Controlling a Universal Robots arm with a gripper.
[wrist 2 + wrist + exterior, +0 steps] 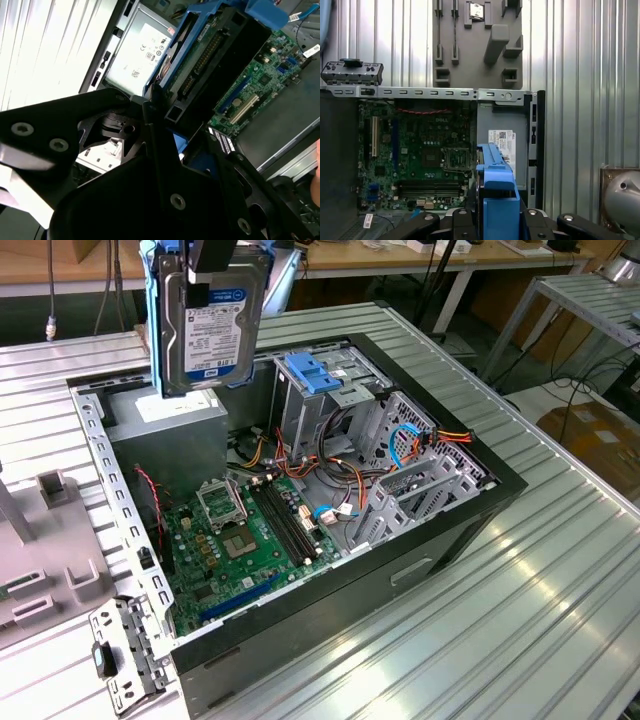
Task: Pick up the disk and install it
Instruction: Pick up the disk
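— What colour is the disk [208, 325]?
— Silver metal, with a white printed label that has a blue band, and blue rails along its edges. The gripper [210, 265] on it is black.
— And the open case [400, 580]?
— Black outside, grey metal inside. The motherboard [245, 540] is green with black slots. The cables [300, 465] are red, orange, yellow and black. Far in the case there's a blue ribbed bracket [312, 372].
— The table [560, 580]?
— Silver, ribbed in straight lines. On the exterior view's left stands a plain grey fixture [40, 540].
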